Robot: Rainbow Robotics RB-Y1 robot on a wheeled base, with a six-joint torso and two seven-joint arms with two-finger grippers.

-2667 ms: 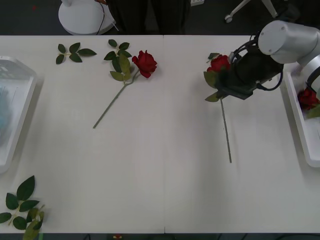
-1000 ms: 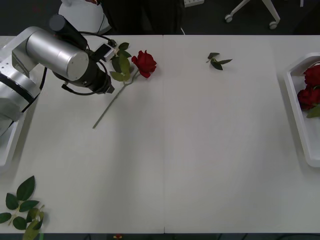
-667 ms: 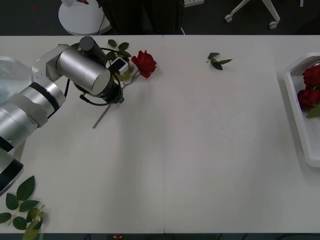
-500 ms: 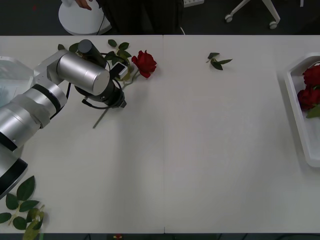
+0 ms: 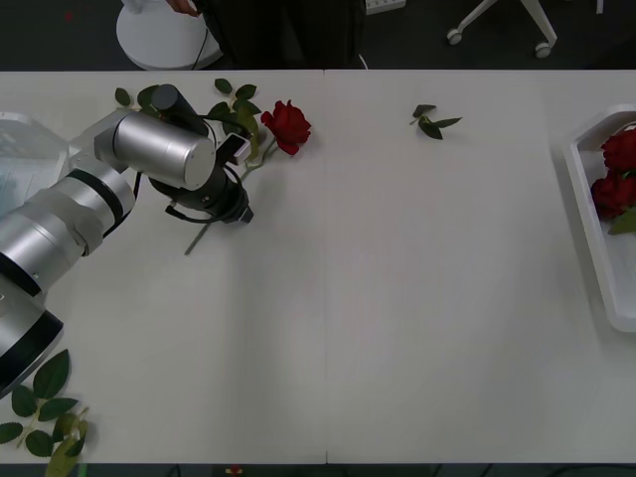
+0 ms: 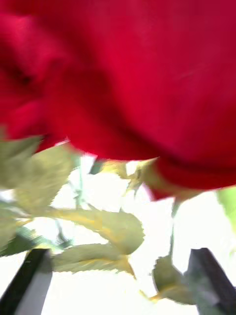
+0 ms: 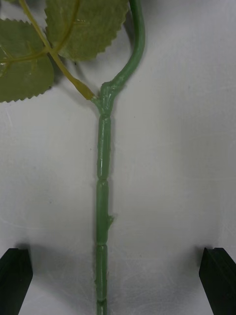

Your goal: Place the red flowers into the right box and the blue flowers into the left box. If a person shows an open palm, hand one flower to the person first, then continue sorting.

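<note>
Over the white tabletop (image 5: 397, 298), the left end effector (image 7: 118, 275) spreads wide, apparently straddling a deep-red rose's thin green stem (image 7: 102, 197), silver arm (image 5: 89, 204) reaching forward.

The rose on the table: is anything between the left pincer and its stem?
Nothing visible. The left pincer is open and sits right above the rose, its stem running between the two fingers on the bare table, with only leaves farther up.

Matt white table (image 5: 397, 298), smooth w/ faint sheen. Rose (image 5: 288, 125): soft cloth-like petals; stem (image 7: 102, 197) glossy moulded plastic, ridged joints. Leaves (image 7: 88, 24) matt, veined, serrated. Tray (image 5: 596, 248) smooth white plastic. Arm (image 5: 159, 149) brushed silver metal.
</note>
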